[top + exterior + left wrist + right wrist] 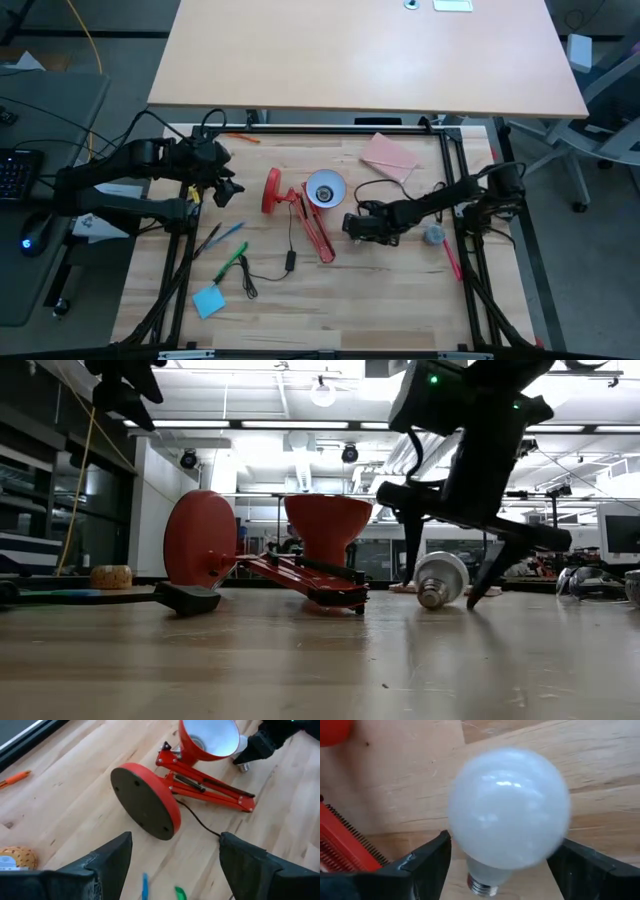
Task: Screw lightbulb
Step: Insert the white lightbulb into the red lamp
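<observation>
The white lightbulb (pixel 507 810) lies on its side on the wooden table, its silvery screw base (pixel 432 598) toward the near edge. My right gripper (pixel 450 585) is open and low over the bulb, one finger on either side of the glass, close to it. The bulb lies just right of the red lamp. The lamp lies on the table with its folded arm (pixel 315 232) down, its round base (pixel 272 192) on edge and its shade (pixel 325 190) opening upward. My left gripper (pixel 175 865) is open and empty, raised above the table left of the lamp base (pixel 147 800).
A black cord with an inline switch (pixel 290 262) runs from the lamp toward the near edge. Pens (pixel 230 250) and a blue note (pixel 208 300) lie at the near left. A pink pad (pixel 390 155) lies at the far right. A grey round object (pixel 433 235) lies beside the right arm.
</observation>
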